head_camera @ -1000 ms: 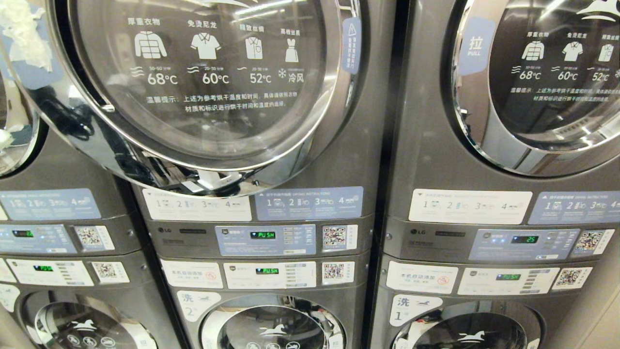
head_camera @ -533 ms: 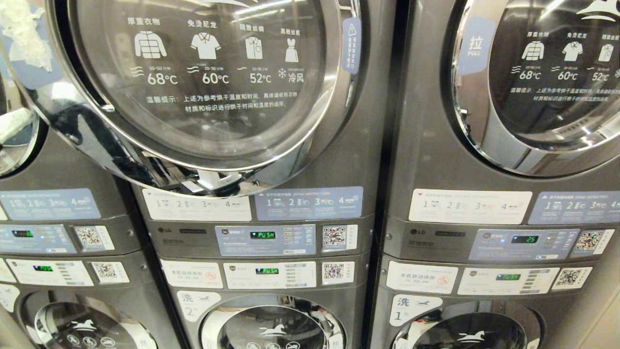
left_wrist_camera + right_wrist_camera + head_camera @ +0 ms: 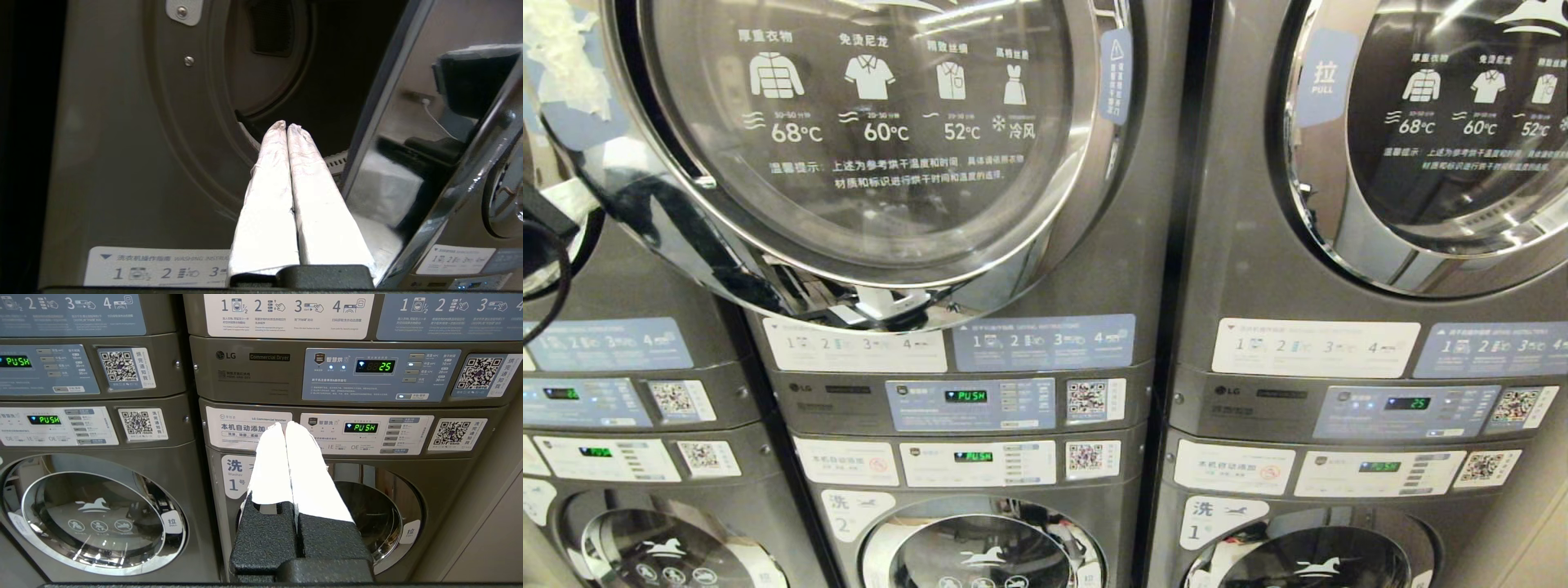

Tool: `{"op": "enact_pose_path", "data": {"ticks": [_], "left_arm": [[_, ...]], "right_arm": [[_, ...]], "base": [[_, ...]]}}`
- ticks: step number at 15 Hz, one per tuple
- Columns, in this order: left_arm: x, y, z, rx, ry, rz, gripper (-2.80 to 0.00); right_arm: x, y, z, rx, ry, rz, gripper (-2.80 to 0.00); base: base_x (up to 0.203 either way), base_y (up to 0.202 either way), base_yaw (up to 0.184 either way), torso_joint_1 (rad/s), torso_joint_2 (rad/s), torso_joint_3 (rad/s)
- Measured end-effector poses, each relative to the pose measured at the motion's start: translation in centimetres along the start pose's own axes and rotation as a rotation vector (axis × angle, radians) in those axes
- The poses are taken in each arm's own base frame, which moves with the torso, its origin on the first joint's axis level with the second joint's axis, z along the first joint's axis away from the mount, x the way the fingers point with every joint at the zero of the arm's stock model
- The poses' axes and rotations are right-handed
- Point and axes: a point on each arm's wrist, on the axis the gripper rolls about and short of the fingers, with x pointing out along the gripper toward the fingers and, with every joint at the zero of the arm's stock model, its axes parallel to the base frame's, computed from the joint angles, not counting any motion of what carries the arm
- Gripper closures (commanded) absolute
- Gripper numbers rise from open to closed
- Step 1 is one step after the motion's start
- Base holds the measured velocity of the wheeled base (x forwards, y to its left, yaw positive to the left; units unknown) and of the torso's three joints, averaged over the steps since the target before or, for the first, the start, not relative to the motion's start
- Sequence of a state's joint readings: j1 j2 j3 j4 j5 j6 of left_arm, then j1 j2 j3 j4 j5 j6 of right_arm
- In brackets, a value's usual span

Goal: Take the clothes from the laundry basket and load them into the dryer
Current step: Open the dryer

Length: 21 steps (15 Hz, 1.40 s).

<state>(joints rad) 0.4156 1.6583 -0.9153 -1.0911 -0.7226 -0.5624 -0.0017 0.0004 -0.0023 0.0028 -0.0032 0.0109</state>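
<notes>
Up by door edge [image 3: 380, 102], left pincer [image 3: 287, 126].

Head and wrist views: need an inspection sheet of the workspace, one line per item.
Surface: nothing seen; no table or floor, only machine fronts.
Job's things: open dryer door swung out, chrome rim and printed glass; dark drum opening behind it. No clothes or laundry basket in view.
Clutter: torn white tape on the door's upper left rim.
Grippers: left pincer shut, empty, in front of the drum opening beside the door edge. Right pincer shut, empty, facing the lower right washer.
Cables: black cable loop at the head view's left edge.
Surroundings: stacked grey machines; middle panel display reads PUSH, right dryer display reads 25.
</notes>
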Motion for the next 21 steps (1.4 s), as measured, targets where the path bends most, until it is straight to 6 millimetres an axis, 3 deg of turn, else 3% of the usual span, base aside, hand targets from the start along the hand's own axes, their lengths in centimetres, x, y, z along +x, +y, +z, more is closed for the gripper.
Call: {"op": "enact_pose_path", "data": {"ticks": [4,8,21], "left_arm": [[-0.1,-0.8,-0.2,-0.003,0.006,-0.015,0.0],[-1.8,-2.7,-0.3,-0.005,0.009,-0.02,0.0],[-7.8,-12.2,-1.0,0.026,0.018,-0.188,0.0]], "right_arm": [[0.0,0.0,0.0,0.0,0.0,0.0,0.0],[0.0,0.0,0.0,0.0,0.0,0.0,0.0],[0.0,0.0,0.0,0.002,0.0,0.0,0.0]], "base": [[0.0,0.0,0.0,0.0,0.0,0.0],[0.0,0.0,0.0,0.0,0.0,0.0],[0.0,0.0,0.0,0.0,0.0,0.0]]}}
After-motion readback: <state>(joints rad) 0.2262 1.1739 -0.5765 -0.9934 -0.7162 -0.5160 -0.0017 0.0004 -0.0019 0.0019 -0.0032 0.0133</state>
